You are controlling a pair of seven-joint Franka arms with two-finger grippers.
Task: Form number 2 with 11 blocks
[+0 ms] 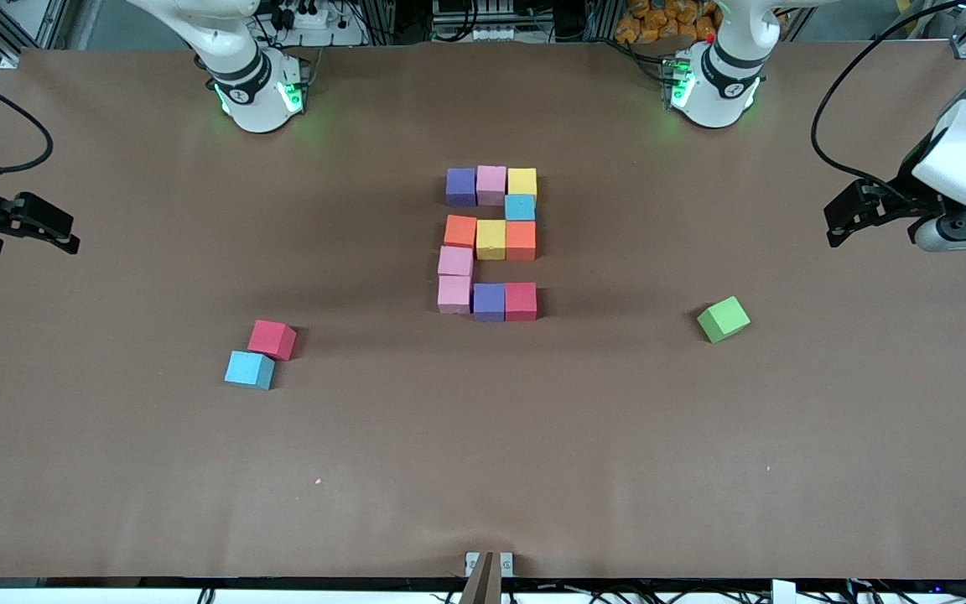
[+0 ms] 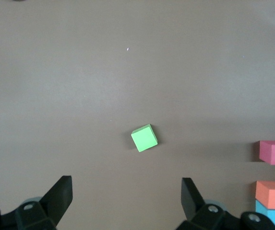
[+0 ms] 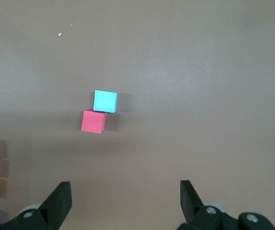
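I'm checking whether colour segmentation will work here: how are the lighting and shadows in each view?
Front view: even, glare-free light on the matte table; the number 2 and green cube cast only short soft shadows; green LED glow pools by both arm bases. Left wrist view: the green cube is crisp, faint shadow. Right wrist view: loose red cube and loose blue cube are sharp, colours saturated.

Probably a robotics lab: aluminium framing (image 1: 22,29), cables (image 1: 324,17).

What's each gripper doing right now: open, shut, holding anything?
Left gripper: open, empty, over the table's left-arm end, above the green cube.
Right gripper: open, empty, over the table's right-arm end.
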